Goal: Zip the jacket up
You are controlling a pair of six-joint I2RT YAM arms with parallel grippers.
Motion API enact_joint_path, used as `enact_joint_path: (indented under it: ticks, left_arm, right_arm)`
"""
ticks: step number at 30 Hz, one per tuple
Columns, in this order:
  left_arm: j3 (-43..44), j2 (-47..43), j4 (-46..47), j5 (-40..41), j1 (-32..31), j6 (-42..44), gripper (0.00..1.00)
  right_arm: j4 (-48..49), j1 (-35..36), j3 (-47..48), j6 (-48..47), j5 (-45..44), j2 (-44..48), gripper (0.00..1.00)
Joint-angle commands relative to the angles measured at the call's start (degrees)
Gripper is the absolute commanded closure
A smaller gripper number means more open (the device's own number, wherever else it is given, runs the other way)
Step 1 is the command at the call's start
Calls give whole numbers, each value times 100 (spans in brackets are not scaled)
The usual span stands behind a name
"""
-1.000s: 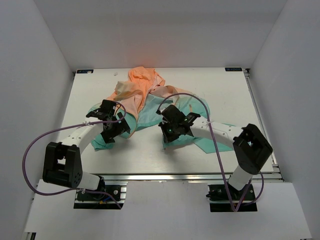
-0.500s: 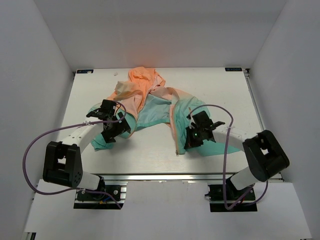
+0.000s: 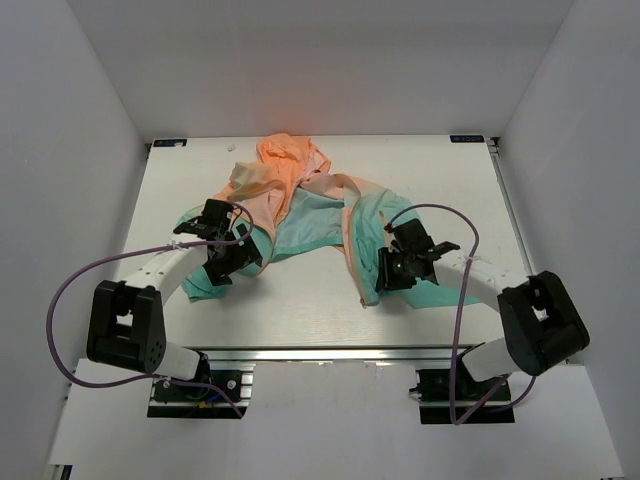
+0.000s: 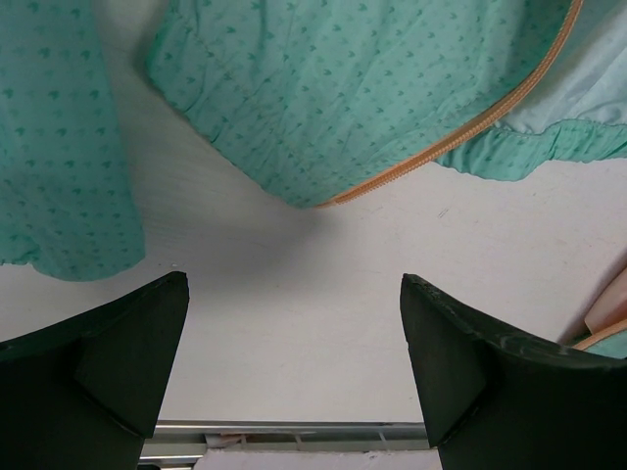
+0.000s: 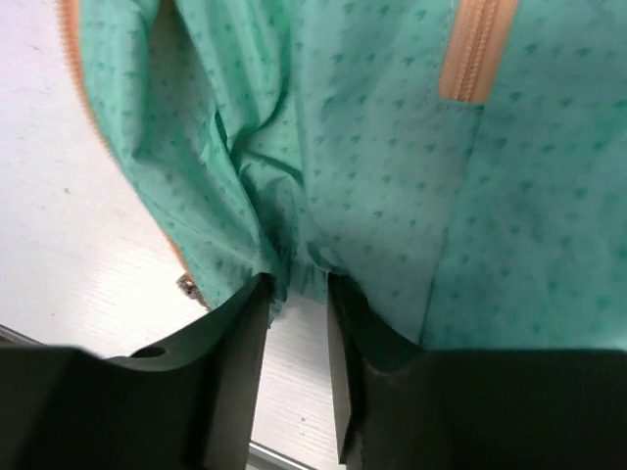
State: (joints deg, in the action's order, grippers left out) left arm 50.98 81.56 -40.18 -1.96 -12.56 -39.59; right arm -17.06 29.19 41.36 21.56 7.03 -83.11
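Pulled the right gripper [image 3: 388, 278] away from the middle of the table [image 3: 290, 312] toward its own side during the last second, with most of that travel in the first half and only a small settling since. Dragged the teal front panel of the jacket [image 3: 300, 215] along with it. Now laid open as a result, with the orange zipper [image 3: 352, 250] showing as a clear line from near the collar down to the near hem.

Opening the fingers around a fold of teal hem, as seen from the right wrist. Lying just beside the bottom of the zipper tape and a small metal piece [image 5: 186, 286], possibly the zipper's end but too small to tell.

Nothing altered on the left. Left gripper [image 4: 292, 286] spread wide and holding nothing, over bare table just short of the other teal hem and its zipper edge.

Lying across the middle and far part of the table, hood [image 3: 285, 160] bunched at the far side, teal hems toward the arms, and the two front edges well apart.

Judged as helpful for the task: both zipper halves exposed and within reach. Not yet joined, though. Probably next, bringing the two bottom ends together and finding the slider, which is not located in these views.
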Motion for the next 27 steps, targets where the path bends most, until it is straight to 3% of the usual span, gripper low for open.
enact_joint_path:
  ticks: [1, 4, 17, 23, 26, 27]
  left_arm:
    - [0, -79, 125, -68, -19, 92, 2]
    - [-18, -114, 107, -86, -27, 127, 2]
    - [-9, -307, -174, 117, -28, 189, 2]
    - [-79, -369, -121, 116, -19, 171, 2]
    - [-71, -360, -148, 108, -19, 171, 2]
    - [-79, -369, -156, 116, -19, 180, 2]
  right_arm:
    - [-271, 235, 205, -372, -167, 522, 61]
    - [-456, 525, 319, -521, -35, 813, 58]
    - [-939, 1677, 925, -337, -966, 885, 55]
    - [-721, 2178, 1216, -495, -582, 516, 51]
    - [-466, 2205, 1225, -469, -220, 226, 35]
    - [-430, 2214, 1225, -451, -193, 138, 11]
